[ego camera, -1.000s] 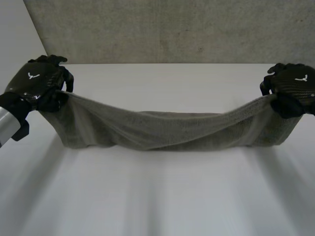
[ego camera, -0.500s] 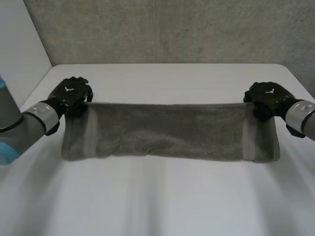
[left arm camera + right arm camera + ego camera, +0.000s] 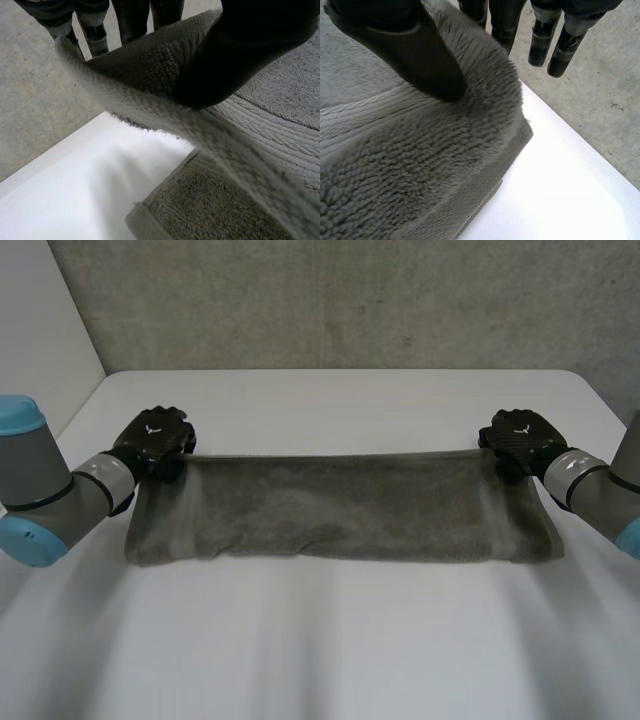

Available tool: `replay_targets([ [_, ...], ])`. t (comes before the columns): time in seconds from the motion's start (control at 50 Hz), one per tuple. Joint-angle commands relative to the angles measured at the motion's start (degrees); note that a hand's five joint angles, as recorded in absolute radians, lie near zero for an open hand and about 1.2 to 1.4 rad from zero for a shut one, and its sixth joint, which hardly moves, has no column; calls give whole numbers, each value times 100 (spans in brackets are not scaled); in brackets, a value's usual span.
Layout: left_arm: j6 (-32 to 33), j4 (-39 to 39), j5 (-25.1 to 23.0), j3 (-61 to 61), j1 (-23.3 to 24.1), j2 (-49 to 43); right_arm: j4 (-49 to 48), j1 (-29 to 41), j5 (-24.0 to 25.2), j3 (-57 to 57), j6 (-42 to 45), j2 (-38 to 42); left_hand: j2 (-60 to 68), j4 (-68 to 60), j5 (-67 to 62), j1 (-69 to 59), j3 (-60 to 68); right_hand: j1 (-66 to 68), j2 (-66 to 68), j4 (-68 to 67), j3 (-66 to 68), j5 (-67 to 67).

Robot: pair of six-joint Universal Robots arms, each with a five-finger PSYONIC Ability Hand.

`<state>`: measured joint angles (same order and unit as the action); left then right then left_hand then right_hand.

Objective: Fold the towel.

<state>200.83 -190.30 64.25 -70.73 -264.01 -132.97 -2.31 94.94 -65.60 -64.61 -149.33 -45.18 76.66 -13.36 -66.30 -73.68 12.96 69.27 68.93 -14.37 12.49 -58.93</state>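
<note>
Where the white table (image 3: 330, 640) meets a grey wall (image 3: 350, 300), we see a grey-green towel (image 3: 340, 508) lying as a long strip across the table's middle, doubled over lengthwise. Its top layer is lifted slightly at both far corners. L hand (image 3: 155, 438) pinches the far left corner, w/ thumb (image 3: 240, 55) on top & fingers (image 3: 95, 35) behind the cloth. R hand (image 3: 517, 438) grips the far right corner the same way, thumb pressing into the pile, fingers behind the cloth.
</note>
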Motion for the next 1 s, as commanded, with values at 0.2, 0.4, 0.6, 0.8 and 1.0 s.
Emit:
replay_targets([
  [0.2, 861, 80, 1018, -177, 69, 420, -111, 182, -419, -358, -61, -921, -6190, 336, 6155, 5893, -296, -5927, -5893, 437, -249, 5893],
  [0.4, 791, 72, 1010, -1300, -27, 1570, -164, 130, -410, -1921, -79, -2301, -5988, 336, 5953, 5691, -296, -5927, -5893, 437, -249, 5893],
  [0.6, 387, -333, 597, -2788, 43, 2733, -321, -150, -349, -3592, -70, -3015, -5719, 336, 5684, 5422, -296, -5927, -5893, 437, -249, 5893],
  [0.8, -149, -860, 571, -3245, 113, 2803, -885, -582, -14, -3902, 36, -2461, -5669, 336, 5633, 5371, -296, -4792, -4758, 437, -249, 4758],
  [1.0, -149, -913, 571, -3289, 113, 2689, -937, -766, 12, -3717, 53, -1820, -5669, 336, 5633, 5371, -296, -3768, -3734, 437, -249, 3735],
])
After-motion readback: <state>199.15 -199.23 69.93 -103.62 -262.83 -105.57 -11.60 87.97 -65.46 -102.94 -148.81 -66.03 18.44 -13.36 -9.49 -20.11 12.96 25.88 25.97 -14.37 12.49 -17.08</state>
